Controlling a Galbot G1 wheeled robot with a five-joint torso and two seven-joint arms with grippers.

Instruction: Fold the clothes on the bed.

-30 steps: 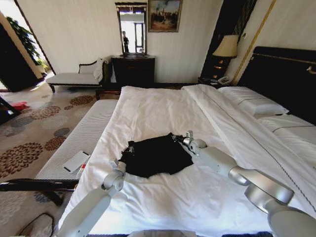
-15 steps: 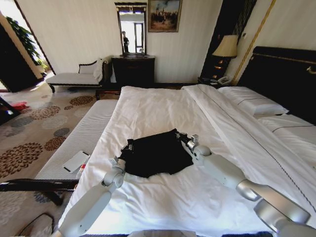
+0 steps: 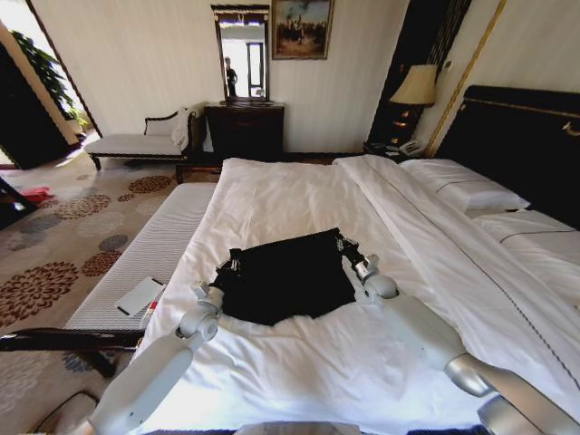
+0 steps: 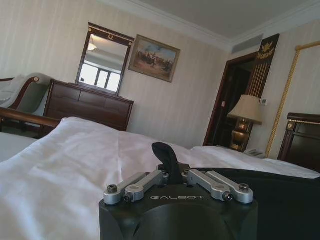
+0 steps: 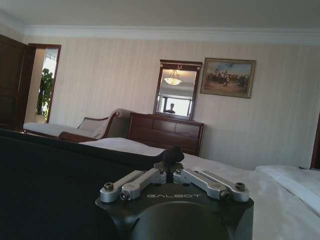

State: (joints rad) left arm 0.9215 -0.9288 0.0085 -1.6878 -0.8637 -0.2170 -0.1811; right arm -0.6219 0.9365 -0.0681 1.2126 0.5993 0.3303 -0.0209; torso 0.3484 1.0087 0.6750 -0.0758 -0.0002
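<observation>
Holding: left gripper [image 3: 230,268] pinched shut on the black T-shirt's [image 3: 288,276] far-left corner; right gripper [image 3: 345,246] clamped on its far-right corner.
Shirt: mid-bed [image 3: 299,195] on the white duvet — the held far edge stretched taut between both grippers, the body trailing back toward the robot.
Nearer arm: neither — the reach looked even.

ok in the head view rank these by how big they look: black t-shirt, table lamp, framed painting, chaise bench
1. black T-shirt
2. chaise bench
3. and 4. framed painting and table lamp look alike, so no ranking.
The T-shirt lies nearest the camera, so its true size is unsure.
</observation>
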